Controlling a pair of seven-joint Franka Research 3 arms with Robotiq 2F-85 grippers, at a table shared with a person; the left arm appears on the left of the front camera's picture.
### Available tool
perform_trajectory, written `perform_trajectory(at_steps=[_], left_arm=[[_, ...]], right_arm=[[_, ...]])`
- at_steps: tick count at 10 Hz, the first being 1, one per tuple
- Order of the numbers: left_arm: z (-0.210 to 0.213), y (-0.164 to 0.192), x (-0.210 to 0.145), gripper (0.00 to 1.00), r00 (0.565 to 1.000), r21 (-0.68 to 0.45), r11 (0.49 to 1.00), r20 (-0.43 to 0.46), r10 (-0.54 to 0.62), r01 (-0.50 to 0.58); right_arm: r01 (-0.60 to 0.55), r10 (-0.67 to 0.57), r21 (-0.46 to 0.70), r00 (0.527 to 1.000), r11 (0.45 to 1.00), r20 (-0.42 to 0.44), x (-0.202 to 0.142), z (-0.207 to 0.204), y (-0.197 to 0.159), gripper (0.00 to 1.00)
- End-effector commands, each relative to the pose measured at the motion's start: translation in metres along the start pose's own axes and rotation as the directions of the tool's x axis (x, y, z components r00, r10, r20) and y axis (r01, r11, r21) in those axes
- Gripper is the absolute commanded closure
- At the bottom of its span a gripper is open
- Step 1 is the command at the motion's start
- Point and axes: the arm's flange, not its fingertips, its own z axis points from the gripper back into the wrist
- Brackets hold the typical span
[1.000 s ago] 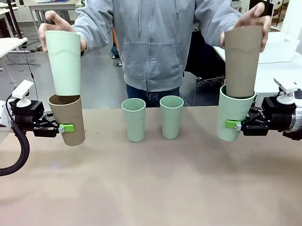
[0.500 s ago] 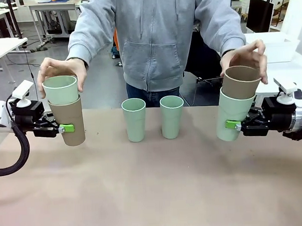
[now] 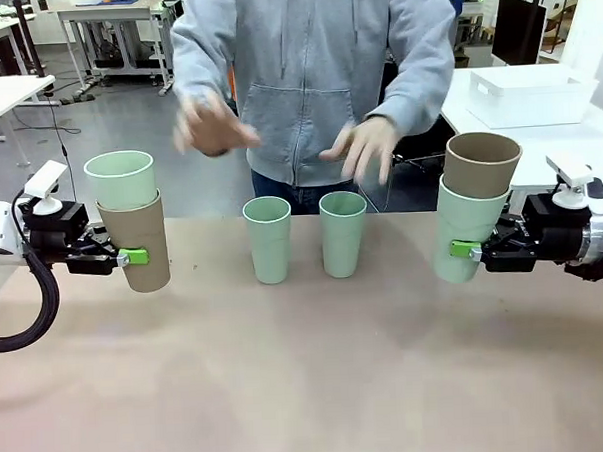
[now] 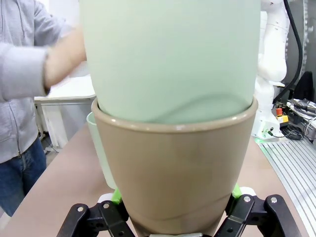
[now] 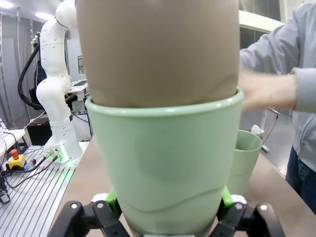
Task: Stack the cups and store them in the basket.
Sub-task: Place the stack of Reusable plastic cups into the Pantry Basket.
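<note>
Left of the pair of mint cups standing upright on the table, the left claw is clenched on a tan outer cup with a mint inner cup nested in it. Right of the pair, the right claw grasps a mint outer cup carrying a tan inner cup. The person's hands hover above the pair, touching neither, and the white basket sits on another surface far behind and to the right of it.
</note>
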Motion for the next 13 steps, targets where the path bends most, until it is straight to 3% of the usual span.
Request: perform_trajectory(at_steps=[1,13], left_arm=[[0.0008,0.0011,0.0041,0.15,1.000,0.000,1.000,0.002,-0.011,0.011],[0.0008,0.0011,0.0041,0.15,1.000,0.000,1.000,0.002,-0.011,0.011]], right_arm=[[-0.007,0.007,0.002,1.000,1.000,0.002,0.0026,-0.0003,0.0001,0.16],[-0.007,0.007,0.002,1.000,1.000,0.002,0.0026,-0.0003,0.0001,0.16]])
